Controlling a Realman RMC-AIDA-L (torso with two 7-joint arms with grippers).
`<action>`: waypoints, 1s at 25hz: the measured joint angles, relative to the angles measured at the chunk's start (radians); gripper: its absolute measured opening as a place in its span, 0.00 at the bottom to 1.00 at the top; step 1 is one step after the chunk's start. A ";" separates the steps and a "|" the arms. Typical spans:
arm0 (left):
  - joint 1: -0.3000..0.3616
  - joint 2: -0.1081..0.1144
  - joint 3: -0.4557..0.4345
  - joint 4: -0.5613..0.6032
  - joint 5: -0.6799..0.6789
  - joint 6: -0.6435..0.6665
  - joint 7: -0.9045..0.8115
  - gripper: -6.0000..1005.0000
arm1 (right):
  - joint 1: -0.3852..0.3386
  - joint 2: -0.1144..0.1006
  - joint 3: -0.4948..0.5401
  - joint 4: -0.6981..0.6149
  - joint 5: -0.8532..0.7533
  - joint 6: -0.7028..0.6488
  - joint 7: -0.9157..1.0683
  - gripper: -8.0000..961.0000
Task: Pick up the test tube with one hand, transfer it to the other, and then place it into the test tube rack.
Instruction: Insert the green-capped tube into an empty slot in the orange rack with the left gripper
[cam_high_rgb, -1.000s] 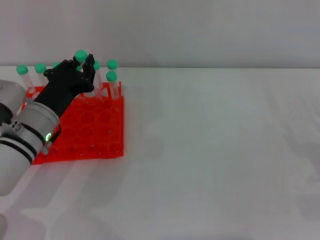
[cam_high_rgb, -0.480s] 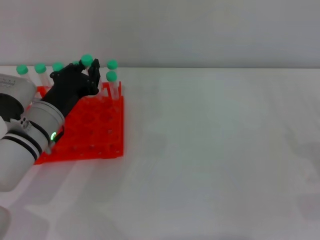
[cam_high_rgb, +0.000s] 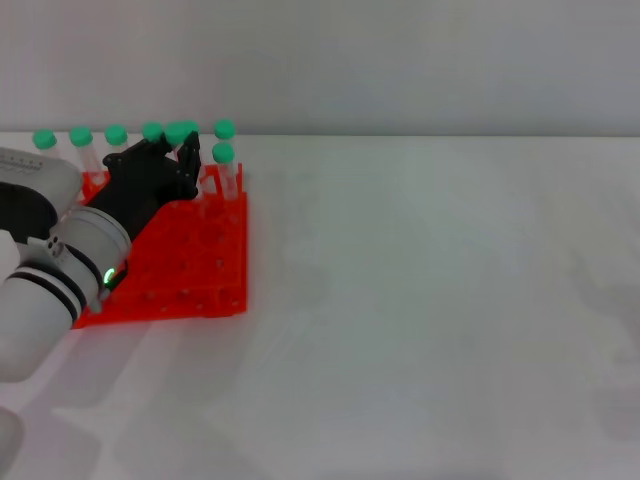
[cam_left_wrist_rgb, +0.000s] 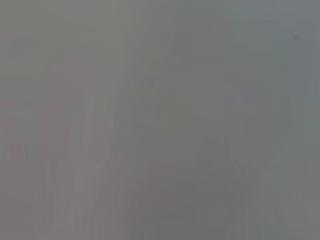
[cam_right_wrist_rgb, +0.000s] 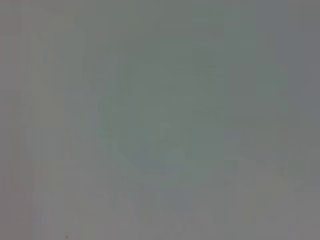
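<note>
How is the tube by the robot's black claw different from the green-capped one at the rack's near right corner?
The test tube sits at the left gripper, partly hidden behind it; the corner tube stands free, fully visible and nearer the camera. Both have green caps and stand over the rack.

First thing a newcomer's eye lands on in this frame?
The bright orange-red test tube rack at the table's far left, with green-capped tubes standing along its back edge. Over its back rows sits the left gripper, black, on a thick silver-white arm, with a green-capped test tube at its fingertips. The rest of the white table is bare, and the right arm is out of view.
</note>
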 joint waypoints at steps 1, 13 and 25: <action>-0.003 0.000 0.000 0.001 0.000 0.012 0.000 0.27 | 0.000 0.000 0.000 0.000 0.000 0.000 0.000 0.73; -0.011 -0.001 0.000 0.001 0.077 0.062 0.001 0.28 | -0.001 0.000 0.000 0.007 -0.001 0.006 0.000 0.73; 0.093 -0.004 -0.007 -0.043 0.068 -0.006 0.002 0.51 | -0.008 0.000 0.000 0.015 -0.001 0.024 0.007 0.73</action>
